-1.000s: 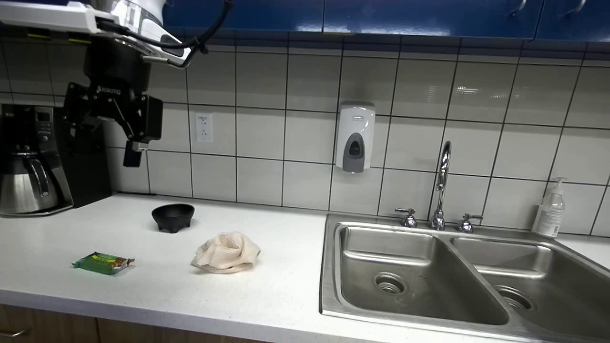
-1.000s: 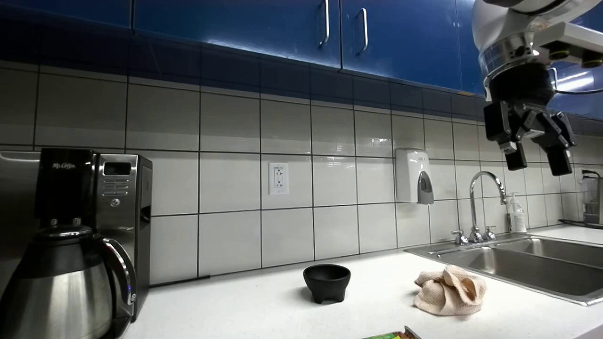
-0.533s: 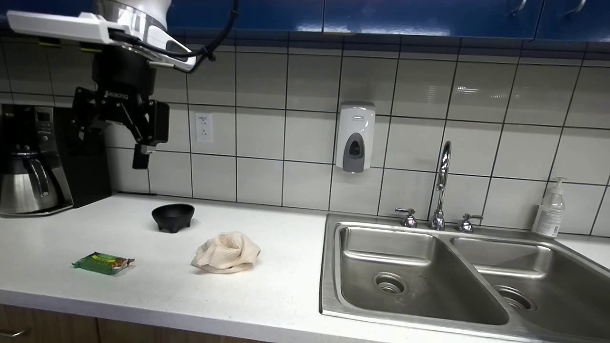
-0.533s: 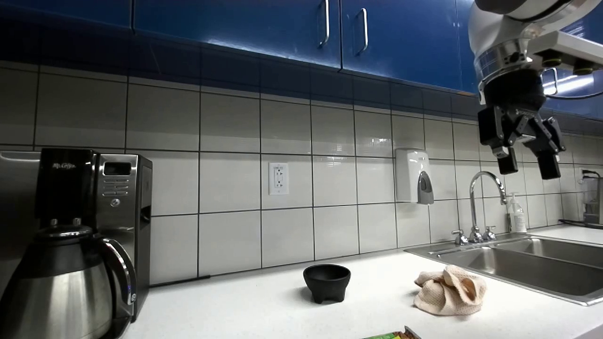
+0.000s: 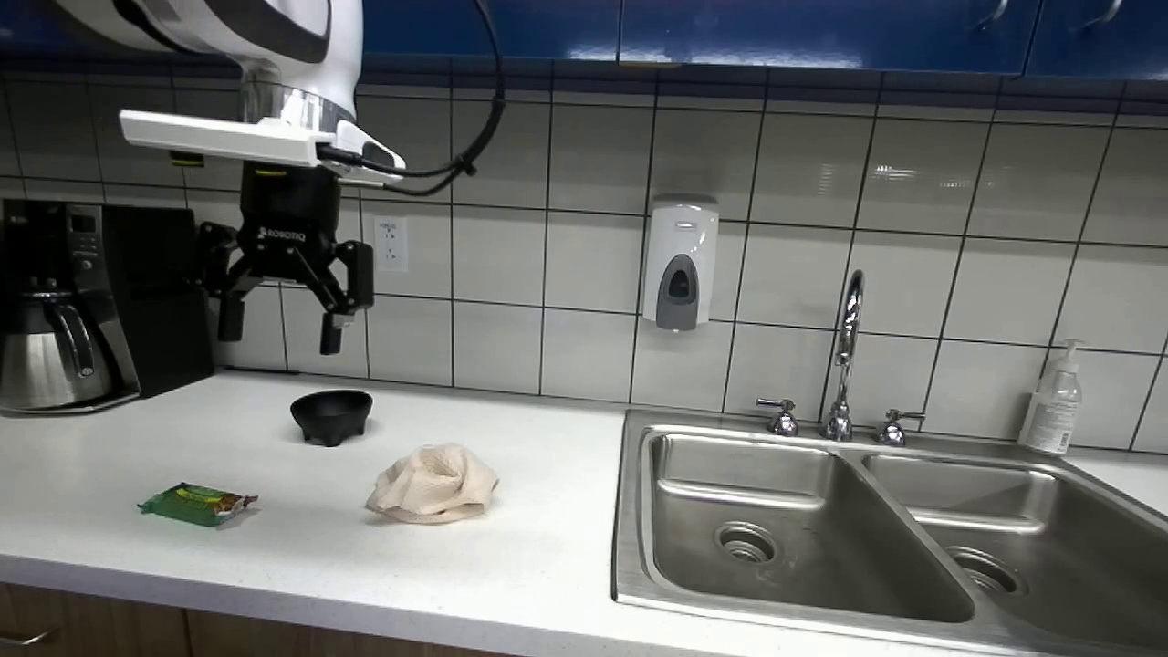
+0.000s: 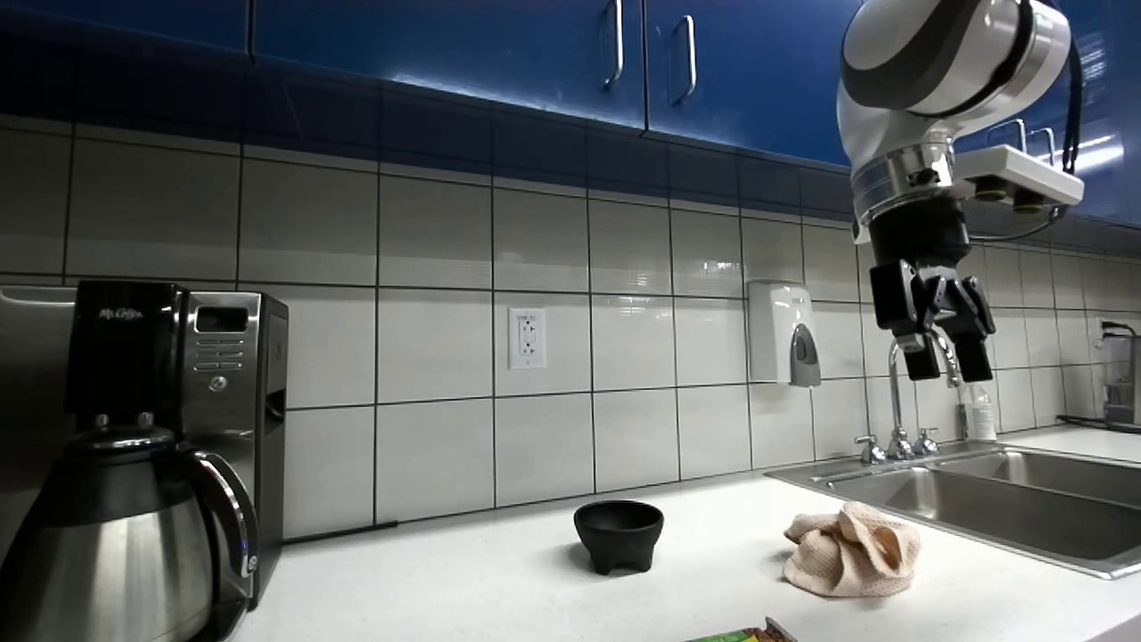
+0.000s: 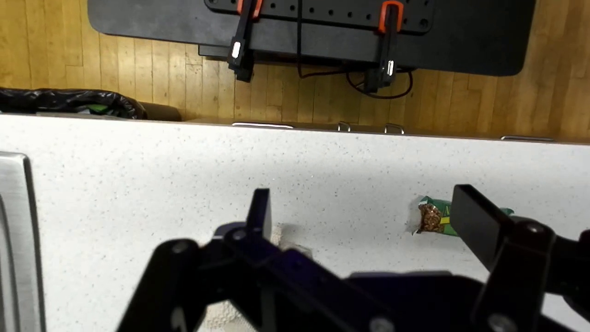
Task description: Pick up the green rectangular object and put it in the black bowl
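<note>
A green rectangular snack packet (image 5: 187,505) lies flat on the white counter near its front edge. Only its top edge (image 6: 747,636) shows at the bottom of an exterior view. In the wrist view the packet (image 7: 432,218) is partly hidden behind the right finger (image 7: 477,221). The black bowl (image 5: 331,418) stands upright on short feet farther back; it also shows in an exterior view (image 6: 619,539). I do not see it in the wrist view. My gripper (image 5: 280,330) is open and empty, high above the counter, pointing down (image 6: 948,364). Its fingers stand wide apart (image 7: 363,198).
A crumpled beige cloth (image 5: 433,488) lies right of the bowl and packet. A steel double sink (image 5: 630,511) with a faucet (image 5: 849,338) is farther right. A coffee maker (image 5: 155,310) stands at the left. Blue cabinets (image 6: 446,62) hang above the counter.
My arm and open gripper have moved lower in both exterior views, to the right in one and to the left in the other. The packet, bowl and cloth have not moved.
</note>
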Controlling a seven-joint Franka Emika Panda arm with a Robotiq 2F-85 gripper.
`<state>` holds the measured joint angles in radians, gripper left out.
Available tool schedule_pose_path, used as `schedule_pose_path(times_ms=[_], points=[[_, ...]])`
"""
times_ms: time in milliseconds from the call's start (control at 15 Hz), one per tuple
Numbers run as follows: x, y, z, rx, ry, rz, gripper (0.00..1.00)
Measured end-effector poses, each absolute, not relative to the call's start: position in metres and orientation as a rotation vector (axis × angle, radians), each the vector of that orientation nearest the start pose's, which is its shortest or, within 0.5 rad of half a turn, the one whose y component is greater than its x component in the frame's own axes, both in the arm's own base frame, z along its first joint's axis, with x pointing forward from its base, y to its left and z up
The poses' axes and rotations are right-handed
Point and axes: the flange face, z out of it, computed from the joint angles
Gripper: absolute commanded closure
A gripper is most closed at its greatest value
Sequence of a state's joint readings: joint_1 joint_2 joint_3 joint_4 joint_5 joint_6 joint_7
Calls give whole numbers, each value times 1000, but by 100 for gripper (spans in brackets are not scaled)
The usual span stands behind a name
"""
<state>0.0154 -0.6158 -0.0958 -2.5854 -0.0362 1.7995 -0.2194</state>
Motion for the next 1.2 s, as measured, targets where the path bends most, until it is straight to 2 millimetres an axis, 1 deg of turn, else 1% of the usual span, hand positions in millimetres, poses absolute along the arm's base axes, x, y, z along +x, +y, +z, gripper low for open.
schedule_pose_path(times_ms=[267,667,867,1200], points=[[355,-30,424,-3071,-376,299,0],[367,-19,405,-3034,-575,323,0],[372,-9,398,-3011,-713,326,0],[381,5,383,-2959,-1009,341,0]])
